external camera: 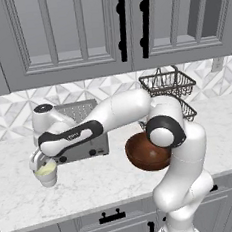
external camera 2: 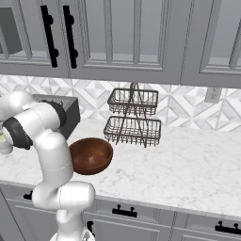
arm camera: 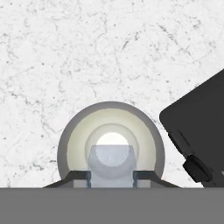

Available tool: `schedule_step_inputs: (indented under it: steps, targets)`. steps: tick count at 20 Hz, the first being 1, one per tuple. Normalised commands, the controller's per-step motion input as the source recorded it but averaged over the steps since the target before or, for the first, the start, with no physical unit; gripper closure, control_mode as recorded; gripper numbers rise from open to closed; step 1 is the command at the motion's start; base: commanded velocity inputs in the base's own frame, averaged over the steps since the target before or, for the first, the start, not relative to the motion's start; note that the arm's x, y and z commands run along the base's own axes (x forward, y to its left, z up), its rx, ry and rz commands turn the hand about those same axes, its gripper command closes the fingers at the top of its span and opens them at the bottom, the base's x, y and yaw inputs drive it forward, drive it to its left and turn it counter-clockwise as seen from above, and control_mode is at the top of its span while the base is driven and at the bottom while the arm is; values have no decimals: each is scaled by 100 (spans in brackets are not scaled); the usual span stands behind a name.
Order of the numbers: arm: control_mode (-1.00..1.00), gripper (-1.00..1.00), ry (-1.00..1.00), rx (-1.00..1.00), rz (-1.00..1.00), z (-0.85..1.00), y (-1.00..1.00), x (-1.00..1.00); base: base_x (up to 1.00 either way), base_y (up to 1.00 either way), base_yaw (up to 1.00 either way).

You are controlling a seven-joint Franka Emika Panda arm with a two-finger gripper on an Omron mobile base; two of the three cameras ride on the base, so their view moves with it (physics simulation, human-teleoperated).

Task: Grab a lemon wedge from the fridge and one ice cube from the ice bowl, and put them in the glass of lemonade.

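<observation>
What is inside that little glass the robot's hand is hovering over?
The glass of lemonade holds pale yellow liquid. A clear ice cube sits between the fingertips of the gripper, right over the mouth. The cube covers part of the liquid; I can't tell whether a lemon wedge is in there.

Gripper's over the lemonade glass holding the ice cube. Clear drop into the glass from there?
Likely yes. In the hand view the ice cube sits between the fingertips of the gripper, directly over the open mouth of the glass of lemonade, nothing between them.
</observation>
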Motion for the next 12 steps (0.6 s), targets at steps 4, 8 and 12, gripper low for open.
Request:
schedule_step_inputs:
  steps: [4,8,12]
  targets:
    - [-100,-100,0,0,0,0,0,0,0,0,0]
    - [-100,-100,0,0,0,0,0,0,0,0,0]
    - [-100,-100,-2,0,0,3,0,-8,0,0,0]
